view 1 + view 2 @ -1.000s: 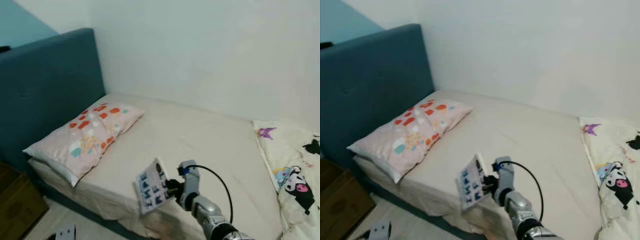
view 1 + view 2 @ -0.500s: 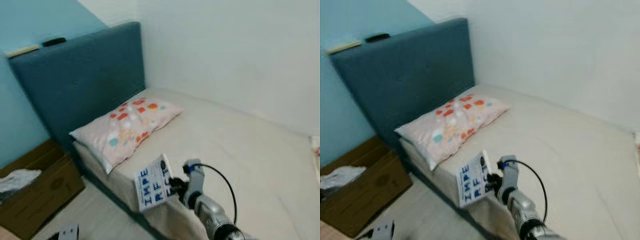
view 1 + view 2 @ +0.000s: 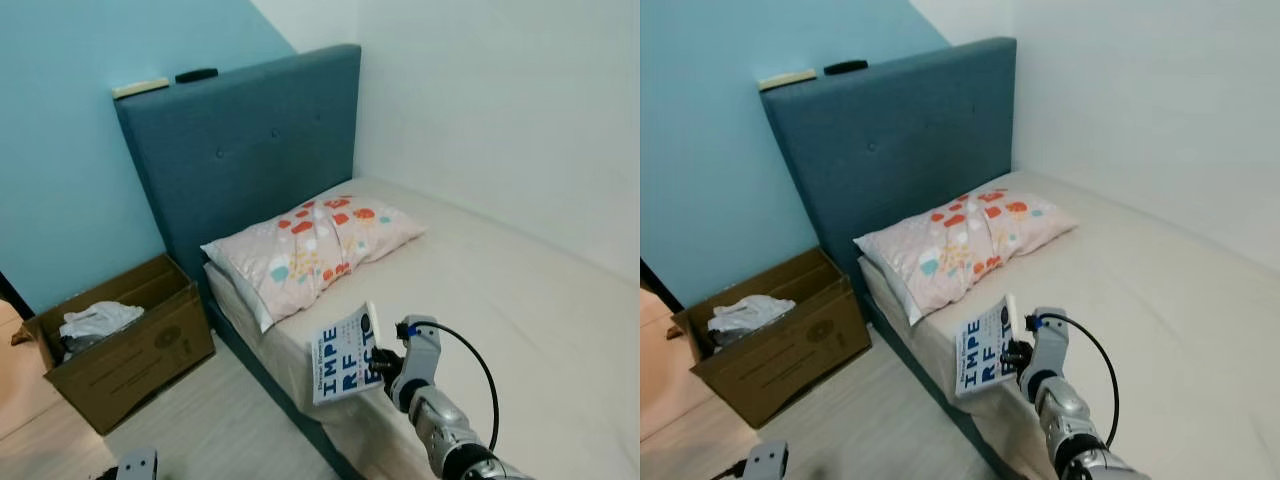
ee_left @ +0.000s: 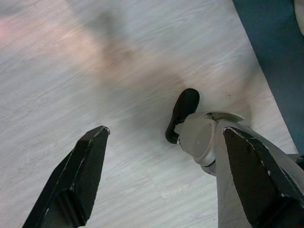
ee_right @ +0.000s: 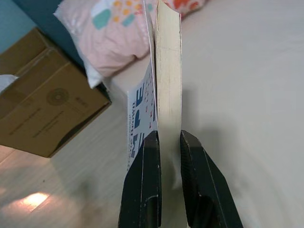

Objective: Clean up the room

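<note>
Gripping a book (image 3: pixel 343 355) by its edge, the right gripper (image 5: pixel 166 142) has its fingers pinched tight, holding it above the bed's (image 3: pixel 520 290) near edge. The left gripper (image 4: pixel 156 175) hangs wide open over the floor. The box (image 3: pixel 120 340), probably a rubbish bin, sits beside the bed; keep that pinch firm while carrying.

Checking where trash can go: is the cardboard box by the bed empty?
No, the cardboard box on the floor beside the bed already holds crumpled white material.
</note>
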